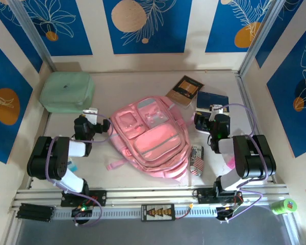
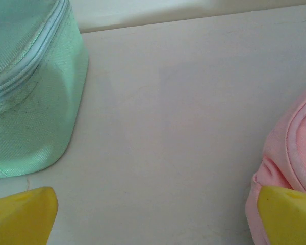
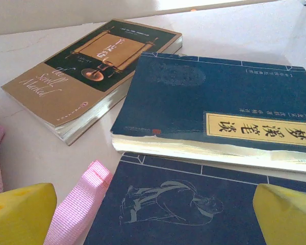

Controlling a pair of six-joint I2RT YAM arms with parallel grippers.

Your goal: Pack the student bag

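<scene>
Top view: one pink bag [image 1: 150,138] lies flat mid-table, between the two hands. Left hand [image 1: 92,115] sits just left of it, near one green case [image 1: 67,92]. Right hand [image 1: 211,116] sits just right of it, by the books. One can [image 1: 196,160] lies just beside the bag's near right edge. Left wrist: left hand [image 2: 153,219] spread wide, empty, over bare table [image 2: 168,102], with the case to its left and the bag's edge by its right finger. Right wrist: right hand [image 3: 153,219] spread wide, empty, above a blue book [image 3: 194,204]. Three books counted: one brown [image 3: 92,71] and two blue, the second blue [image 3: 219,112] lying partly on the first. One pink strap [image 3: 79,204] lies at the lower book's left edge.
</scene>
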